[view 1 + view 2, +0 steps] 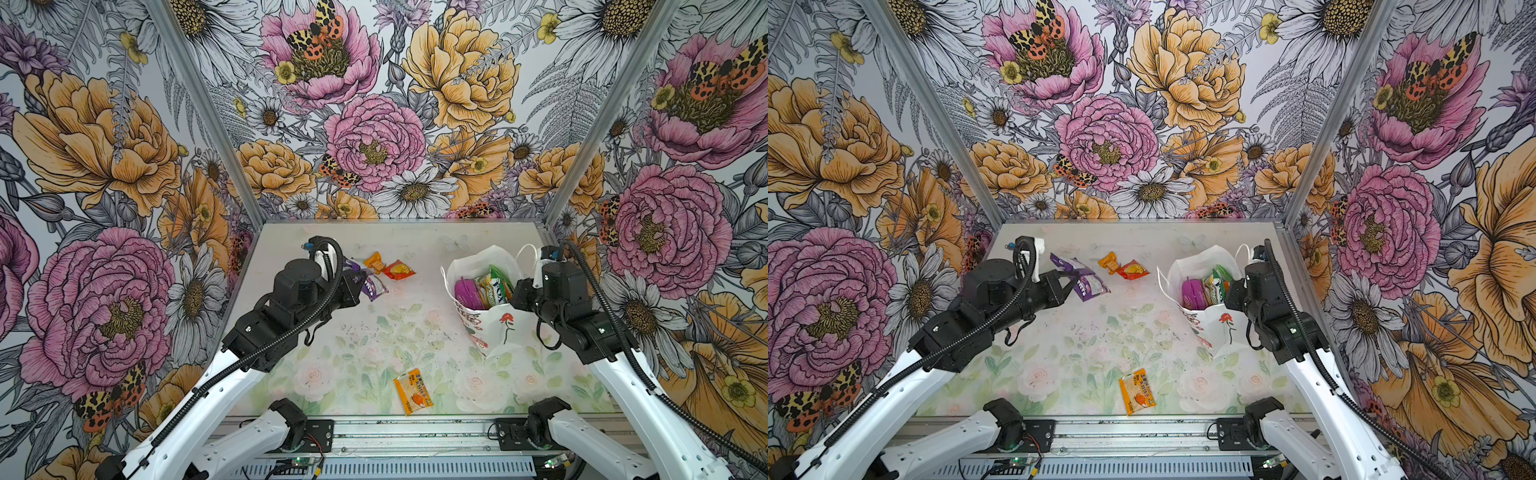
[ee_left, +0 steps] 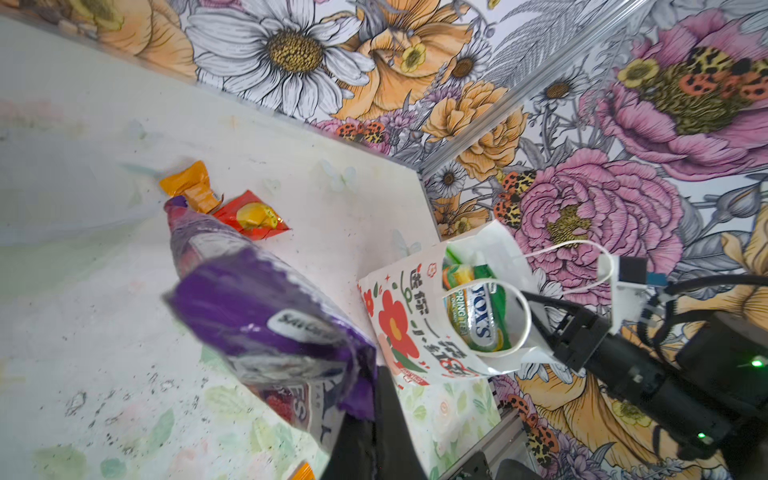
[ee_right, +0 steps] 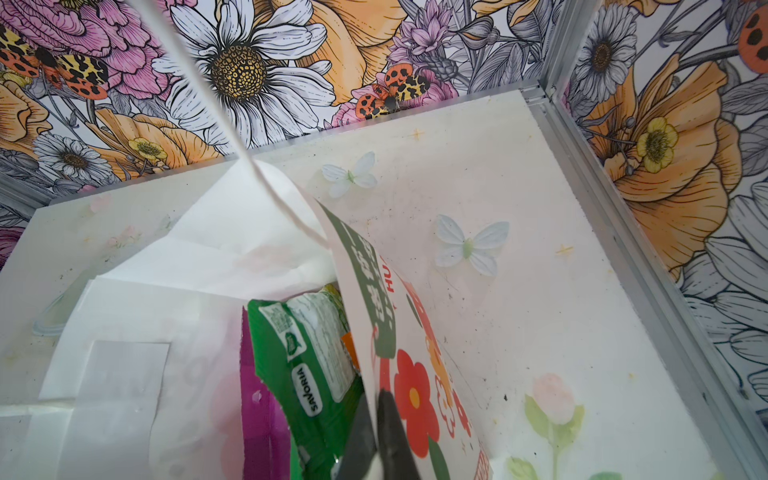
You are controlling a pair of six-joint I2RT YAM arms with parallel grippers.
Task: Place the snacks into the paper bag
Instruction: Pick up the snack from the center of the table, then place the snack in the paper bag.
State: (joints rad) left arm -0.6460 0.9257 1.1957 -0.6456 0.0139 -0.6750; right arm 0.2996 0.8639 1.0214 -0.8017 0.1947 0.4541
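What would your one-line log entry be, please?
left end effector shut on purple packet; right end effector shut on paper bag; loose: orange packet, orange sachet, red sachet

Finding: a robotics test cell, not a home or a shop. The tabletop (image 1: 374, 345) is boxed in on three sides by flat wall panels (image 1: 374, 124) printed with oversized flowers and moths. Bare aluminium posts (image 1: 208, 112) join the panels at the tabletop's far corners. A slotted aluminium rail (image 1: 415, 432) runs along its near edge. Black mounting plates (image 1: 316, 432) on that rail carry the left arm (image 1: 224, 386) and the right arm (image 1: 619, 386), both white-shelled with black joints and corrugated conduit. Beyond the rail, loose wires and a small circuit board (image 1: 297, 460) with a lit green indicator lie exposed beside a vented metal cover (image 1: 415, 469). The tabletop's faded floral print is scuffed and speckled.
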